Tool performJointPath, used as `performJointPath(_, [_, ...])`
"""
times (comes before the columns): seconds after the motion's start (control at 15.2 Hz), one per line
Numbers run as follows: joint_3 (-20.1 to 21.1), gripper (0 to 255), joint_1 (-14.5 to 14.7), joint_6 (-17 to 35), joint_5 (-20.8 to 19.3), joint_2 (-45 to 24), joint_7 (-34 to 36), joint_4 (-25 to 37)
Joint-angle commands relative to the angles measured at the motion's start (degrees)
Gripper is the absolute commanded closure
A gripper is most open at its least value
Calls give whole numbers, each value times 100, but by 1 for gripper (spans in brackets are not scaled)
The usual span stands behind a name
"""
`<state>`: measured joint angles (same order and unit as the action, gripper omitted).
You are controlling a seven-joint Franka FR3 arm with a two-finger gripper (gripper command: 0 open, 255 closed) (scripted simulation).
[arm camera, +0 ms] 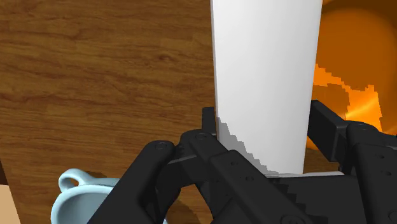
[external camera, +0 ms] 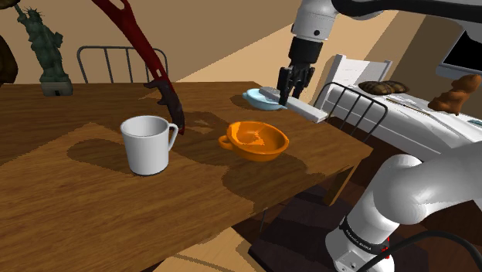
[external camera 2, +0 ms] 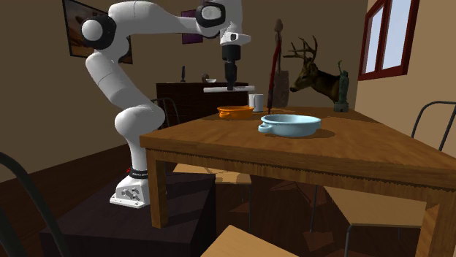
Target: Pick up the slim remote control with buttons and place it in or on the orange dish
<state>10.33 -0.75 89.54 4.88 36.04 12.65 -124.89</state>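
Observation:
The slim remote (external camera: 297, 106) is drawn plain white, and its buttons cannot be made out. It hangs level above the table with my gripper (external camera: 291, 91) shut on it near its middle. Seen from the wrist, the fingers (arm camera: 215, 129) clasp the remote (arm camera: 264, 83) from both sides, and the orange dish (arm camera: 351, 70) lies below, beside the remote's far half. In the shoulder view the orange dish (external camera: 256, 141) stands on the table a little nearer than the gripper. The second exterior view has the gripper (external camera 2: 231, 85) holding the remote (external camera 2: 228, 90) above the orange dish (external camera 2: 235, 111).
A light blue dish (external camera: 257, 98) sits just under and behind the gripper. On the wooden table (external camera: 93, 209) stand a white mug (external camera: 147, 144) and a dark red curved object (external camera: 164, 86). Metal chairs (external camera: 357, 108) stand at the table's edges.

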Motion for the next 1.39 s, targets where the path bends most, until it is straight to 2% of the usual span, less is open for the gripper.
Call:
performJointPath(0.0, [221, 255, 57, 54, 103, -163, 261, 126])
performJointPath(0.4, [969, 255, 209, 141, 317, -816, 1143, 753])
performJointPath(1.32, [1075, 255, 273, 1218, 424, -687, 1109, -448])
